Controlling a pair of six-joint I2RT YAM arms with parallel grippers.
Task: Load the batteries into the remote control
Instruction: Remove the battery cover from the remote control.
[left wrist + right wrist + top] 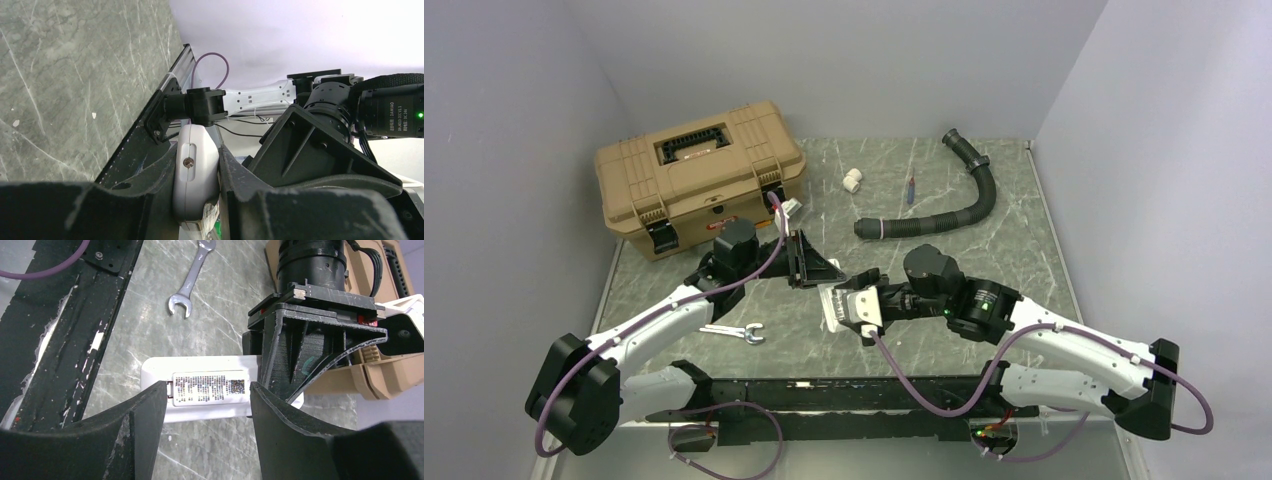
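The tan toolbox (699,170) sits shut, well beyond both pairs of fingers and out of the work. The left gripper (196,210) is clenched on the remote control (200,365) near one end. The rest of the bar juts out sideways from those fingers, and its plain, labelled back is turned toward the other arm. It seems to be held clear of the table (1034,250) (a vice-like hold, I judge, that leaves the back free to be worked on). The right gripper (207,390) faces that back with its fingers spread apart, one to either side of the printed label, grasping nothing. The spread looks meant for coming onto the battery cover, though I cannot tell whether the fingers touch the plastic. The silver wrench (192,280) lies flat on the table beyond the right fingertips and plays no part here. The batteries show in no view, so neither pair of fingers has a cell between them, and fetching them is not yet done.
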